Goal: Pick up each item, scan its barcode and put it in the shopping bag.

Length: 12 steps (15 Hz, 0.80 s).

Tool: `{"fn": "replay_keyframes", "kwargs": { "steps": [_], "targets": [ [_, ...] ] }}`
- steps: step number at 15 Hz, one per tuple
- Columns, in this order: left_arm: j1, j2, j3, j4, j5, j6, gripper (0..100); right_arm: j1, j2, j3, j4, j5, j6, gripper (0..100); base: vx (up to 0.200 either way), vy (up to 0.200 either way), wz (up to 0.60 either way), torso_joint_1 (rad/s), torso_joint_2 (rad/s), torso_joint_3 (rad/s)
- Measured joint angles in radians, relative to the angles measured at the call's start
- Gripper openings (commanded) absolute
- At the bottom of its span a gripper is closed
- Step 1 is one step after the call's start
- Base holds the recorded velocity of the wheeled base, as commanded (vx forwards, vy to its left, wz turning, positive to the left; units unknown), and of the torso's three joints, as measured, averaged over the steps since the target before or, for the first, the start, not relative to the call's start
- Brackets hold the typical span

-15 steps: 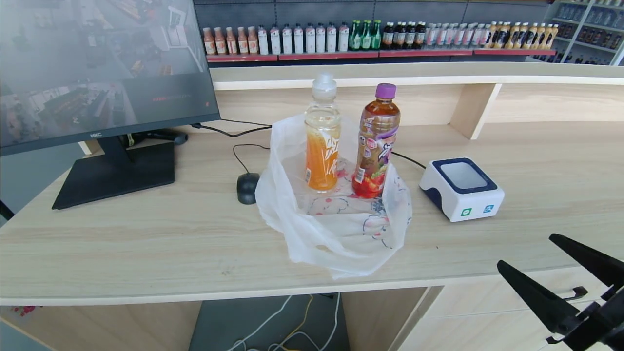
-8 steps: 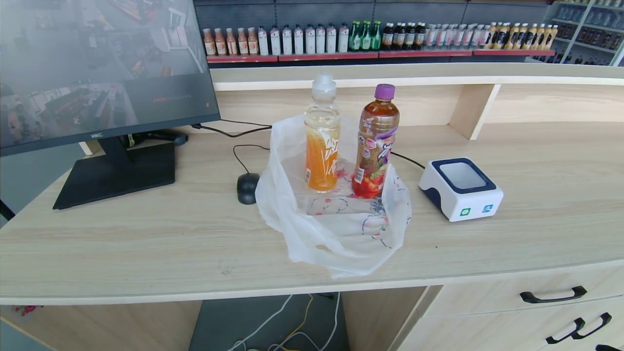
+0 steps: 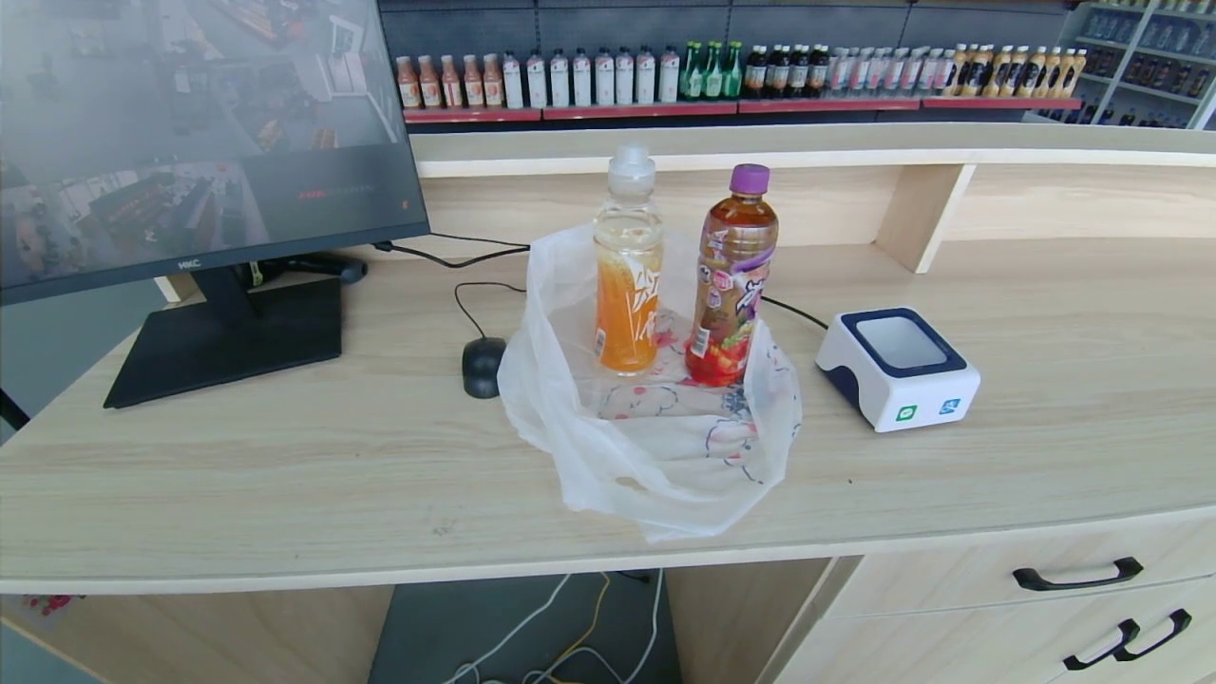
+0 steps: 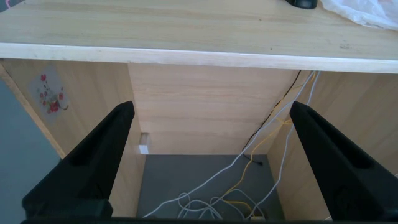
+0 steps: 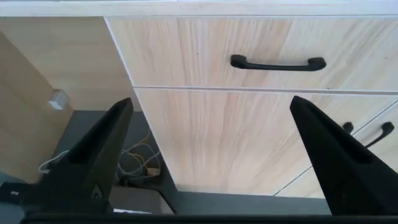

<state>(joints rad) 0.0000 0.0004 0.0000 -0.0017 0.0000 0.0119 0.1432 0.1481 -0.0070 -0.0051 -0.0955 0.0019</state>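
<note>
Below the shopping bag (image 3: 665,465) and nearer than it, under the table (image 3: 285,494) edge, both tools hang with fingers spread wide and nothing between them. The left tool (image 4: 211,109) faces the open recess where loose cables (image 4: 242,186) trail, and the right tool (image 5: 211,102) faces drawer fronts with a black handle (image 5: 278,63).

On the table the bag lies slumped, its thin walls collapsed around its floor. Upright inside it, side by side and just apart, stand the orange drink bottle (image 3: 627,304) and, to its right, the purple-capped bottle (image 3: 733,285). Right of the bag sits the scanner (image 3: 898,366), window up. Just beside the bag's left wall is a mouse (image 3: 483,367), and farther left a monitor (image 3: 190,133). Behind the bag, past a raised ledge, runs a shelf of bottles (image 3: 741,71).

Both items look bagged, so little seems left to do. The risk lies in the bag itself — its limp walls give the tall bottles no support, so a brush from a rising arm or a tug on the plastic would likely topple one into the other. A tool lifted straight up could also strike the table's underside or snag the cables.
</note>
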Motion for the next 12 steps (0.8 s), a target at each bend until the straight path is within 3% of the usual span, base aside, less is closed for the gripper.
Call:
{"fn": "replay_keyframes", "kwargs": {
  "steps": [4,12],
  "targets": [
    [0.0,0.0,0.0,0.0,0.0,0.0,100,-0.156,-0.023,0.002,0.001,0.002,0.0,100,0.0,0.0,0.0,0.0,0.0,0.0],
    [0.001,0.0,0.0,0.0,0.0,-0.001,100,-0.205,-0.067,0.004,0.001,0.002,0.004,100,0.0,0.0,0.0,0.0,0.0,0.0]
  ]
}}
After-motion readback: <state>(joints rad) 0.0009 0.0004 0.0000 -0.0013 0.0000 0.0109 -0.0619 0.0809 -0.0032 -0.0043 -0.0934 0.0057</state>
